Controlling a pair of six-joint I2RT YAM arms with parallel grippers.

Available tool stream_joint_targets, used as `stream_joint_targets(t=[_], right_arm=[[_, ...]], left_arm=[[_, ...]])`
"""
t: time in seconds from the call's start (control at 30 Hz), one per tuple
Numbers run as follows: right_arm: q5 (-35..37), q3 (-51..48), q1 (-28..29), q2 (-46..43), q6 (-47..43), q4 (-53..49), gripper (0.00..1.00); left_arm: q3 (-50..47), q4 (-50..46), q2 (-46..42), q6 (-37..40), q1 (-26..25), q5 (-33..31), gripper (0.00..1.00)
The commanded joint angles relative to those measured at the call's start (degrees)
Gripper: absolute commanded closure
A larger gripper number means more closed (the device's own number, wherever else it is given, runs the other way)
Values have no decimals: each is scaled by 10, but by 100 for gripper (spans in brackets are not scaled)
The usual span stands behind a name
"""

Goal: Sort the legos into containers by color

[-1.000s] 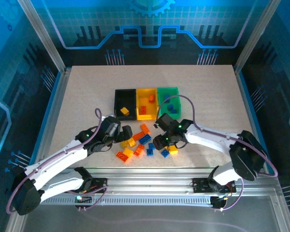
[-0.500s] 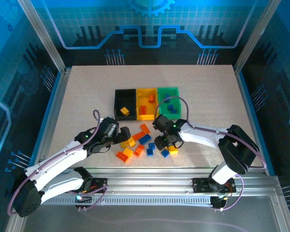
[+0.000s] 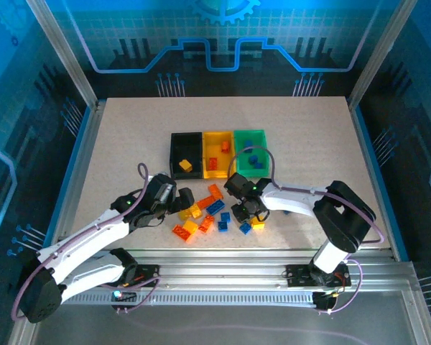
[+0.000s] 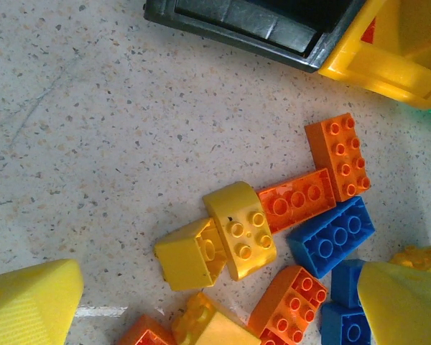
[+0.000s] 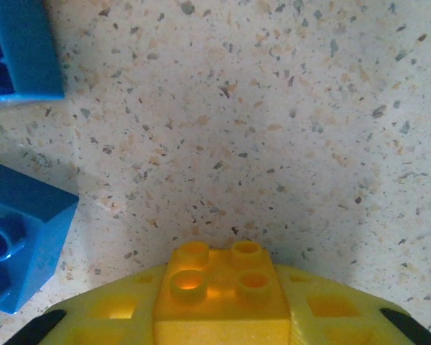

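Observation:
Loose legos lie in a pile in front of the containers: a black bin, a yellow bin and a green bin joined in a row. My right gripper is down at the pile's right edge, shut on a small yellow lego that sits on the table between its fingers. My left gripper hovers open over the pile's left side, above two yellow legos, with orange legos and a blue lego just beyond.
The black bin holds a yellow brick, the yellow bin orange bricks, the green bin blue bricks. Two blue bricks lie left of the right gripper. Bare table surrounds the pile; metal rails frame it.
My right gripper has come down at the pile's right edge and closed round the yellow lego. The left arm has hardly moved and stays open.

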Motion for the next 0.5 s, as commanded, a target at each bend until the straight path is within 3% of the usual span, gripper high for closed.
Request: stream_joint_targets(t=[0.0,0.23,0.47], right_arm=[[9,8,3,-34,-1,4,69],[-35,110,3,-76,5,21,71],[-79,312,2,58,21,41,71]], left_arm=[[-6,-4,-11,-5,7,5,1],[-10,-18,-27,-11,10,-10,1],[-28,-28,-57,-26,12,-13,1]])
